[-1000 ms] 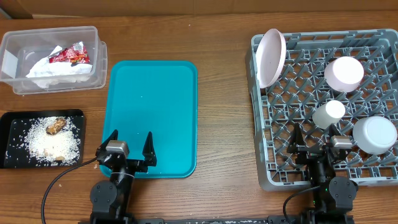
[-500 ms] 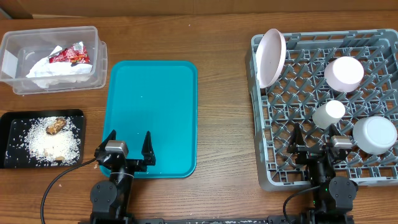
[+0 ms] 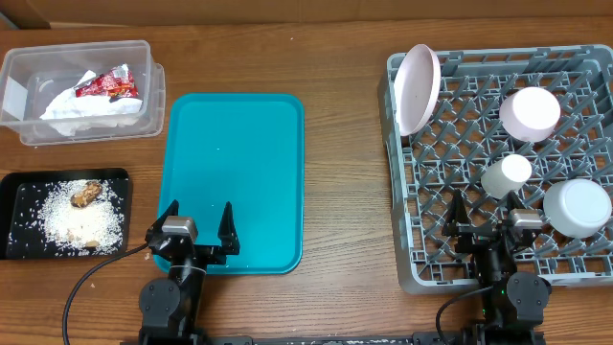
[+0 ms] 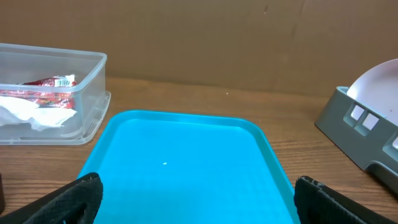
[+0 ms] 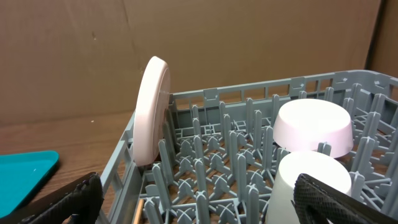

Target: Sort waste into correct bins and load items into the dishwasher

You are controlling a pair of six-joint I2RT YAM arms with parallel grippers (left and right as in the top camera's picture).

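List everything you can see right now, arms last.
clear bin: one, far left, holds white tissue, red wrapper
black tray: one, near left, holds rice, brown scrap
teal tray: one, centre
rack: one, grey, right
plate: one, pink, on edge, rack's far-left corner
pink bowl: one, upside down, rack's far right
white bowl: one, rack's near right
cup: one, white, rack's middle
left gripper: open, over teal tray
right gripper: open, over rack

Glossy plastic tray (image 3: 235, 177); matt wood table (image 3: 340, 172); grey plastic rack (image 3: 436, 240).

left end effector (image 3: 199, 220) spread, right (image 3: 488, 222) likewise
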